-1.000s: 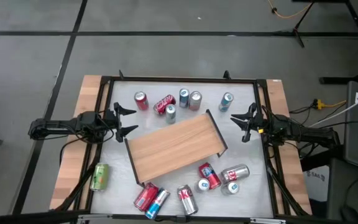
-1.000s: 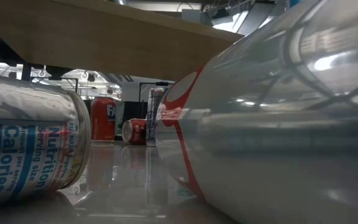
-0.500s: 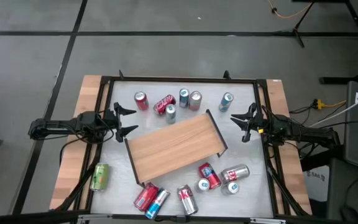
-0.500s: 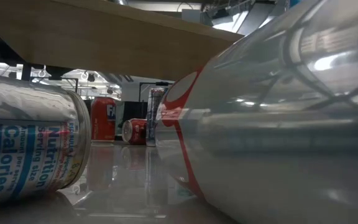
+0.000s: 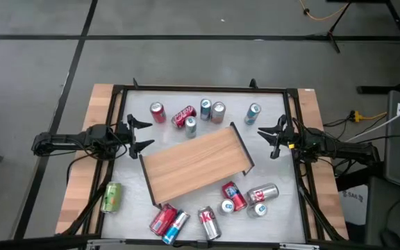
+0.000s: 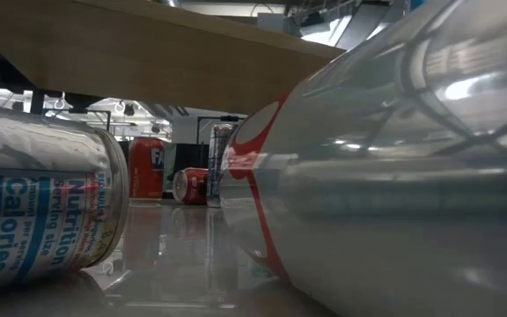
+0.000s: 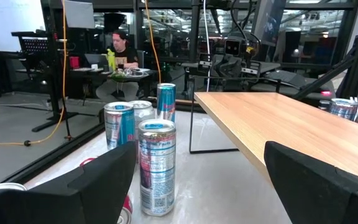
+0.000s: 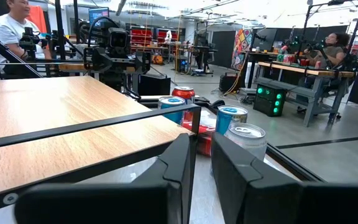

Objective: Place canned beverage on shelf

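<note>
Nothing has been placed so far: the flat light-brown wooden shelf with its thin black metal frame [image 5: 196,164] sits skewed in the middle of the white tabletop with the black rim [image 5: 280,160], and its board is bare. At the table's left edge the left gripper [image 5: 139,135] hangs with its fingers spread wide, holding nothing; a green can [image 5: 111,196] lies on the tabletop just inside that edge. Along the far edge stands a row of red, silver and blue cans [image 5: 189,115], and a second cluster of cans [image 5: 216,210] lies mostly tipped over near the near edge. At the right edge the right gripper [image 5: 275,135] waits, slightly open and empty. By my judgement every can remains to be moved.
</note>
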Robot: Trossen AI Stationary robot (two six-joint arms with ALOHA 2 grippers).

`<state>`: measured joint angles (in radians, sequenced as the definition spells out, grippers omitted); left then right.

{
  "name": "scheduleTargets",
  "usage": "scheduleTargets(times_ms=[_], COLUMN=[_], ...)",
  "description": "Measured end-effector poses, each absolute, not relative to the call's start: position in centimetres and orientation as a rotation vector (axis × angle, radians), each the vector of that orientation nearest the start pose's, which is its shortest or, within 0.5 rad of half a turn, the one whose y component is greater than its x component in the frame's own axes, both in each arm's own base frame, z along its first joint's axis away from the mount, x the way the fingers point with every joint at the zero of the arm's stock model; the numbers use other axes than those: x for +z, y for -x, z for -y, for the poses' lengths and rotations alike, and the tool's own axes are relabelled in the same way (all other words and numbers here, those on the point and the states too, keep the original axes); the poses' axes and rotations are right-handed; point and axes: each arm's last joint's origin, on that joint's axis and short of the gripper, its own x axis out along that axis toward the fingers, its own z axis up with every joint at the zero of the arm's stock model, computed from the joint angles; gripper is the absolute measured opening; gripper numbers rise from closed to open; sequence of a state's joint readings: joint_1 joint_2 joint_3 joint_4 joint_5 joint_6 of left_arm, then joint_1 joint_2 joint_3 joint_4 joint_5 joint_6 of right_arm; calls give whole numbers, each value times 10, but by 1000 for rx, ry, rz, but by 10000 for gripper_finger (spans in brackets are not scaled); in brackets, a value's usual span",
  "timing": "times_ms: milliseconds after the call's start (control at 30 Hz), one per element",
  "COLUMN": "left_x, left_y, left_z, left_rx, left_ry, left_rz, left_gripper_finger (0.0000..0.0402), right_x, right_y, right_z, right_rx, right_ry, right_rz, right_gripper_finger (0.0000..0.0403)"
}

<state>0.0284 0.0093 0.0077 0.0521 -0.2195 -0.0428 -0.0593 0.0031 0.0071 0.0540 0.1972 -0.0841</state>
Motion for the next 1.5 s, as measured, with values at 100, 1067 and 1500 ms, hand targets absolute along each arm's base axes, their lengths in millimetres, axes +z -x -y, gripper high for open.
scheduleTargets(times_ms=[100,1067,1500], left_x=[176,235,294], left_y=[-96,-77,-95], left_z=[-9,-10,-21], left_rx=[246,202,620], left_ry=[52,317,407], left_rz=[109,614,576], left_gripper_finger=[347,347,347], right_x=[171,171,171], right_y=[-96,-96,-96], right_z=[11,11,11], right_rx=[-259,-259,-259], right_ry=[80,80,80], right_rz=[47,47,47], right_gripper_finger=[56,56,56])
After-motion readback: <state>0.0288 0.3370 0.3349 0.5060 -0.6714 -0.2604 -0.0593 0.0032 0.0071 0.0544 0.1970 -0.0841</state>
